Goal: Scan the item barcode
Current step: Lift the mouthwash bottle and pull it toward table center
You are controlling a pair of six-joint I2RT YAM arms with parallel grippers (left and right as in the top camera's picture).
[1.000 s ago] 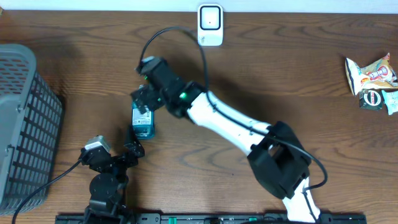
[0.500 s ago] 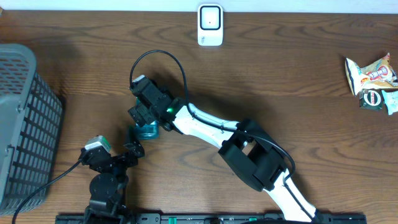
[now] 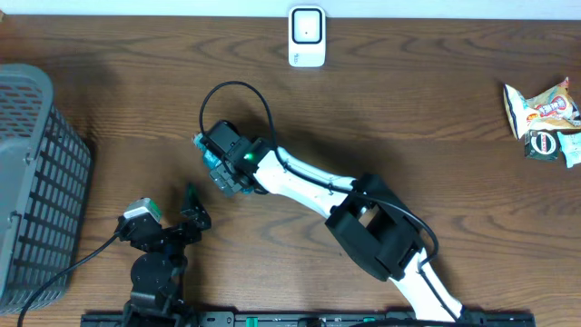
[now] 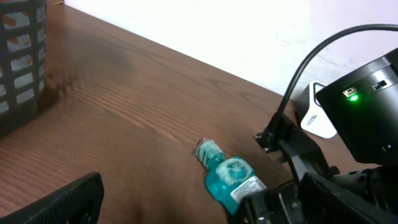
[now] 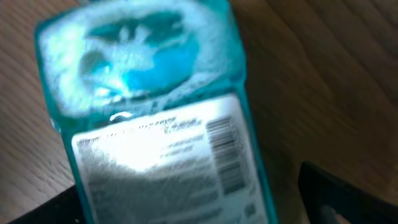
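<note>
Moved nearer across the wood-grain table, the right gripper now sits down over the bottle it stood beyond a second ago.
Left of it, the left gripper waits wide open and empty. Clear teal plastic, flat-sided, with a white barcode label, the bottle lies between the right gripper's spread fingers, cap pointing far-left, long axis running far-left to near-right.

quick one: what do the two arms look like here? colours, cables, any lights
Right arm: white links, black joint housings, a lit green LED near the wrist, and a black cable loop coming off it. Left arm: all black, with a silver-capped motor and a black lead trailing left. No readable markings.
</note>
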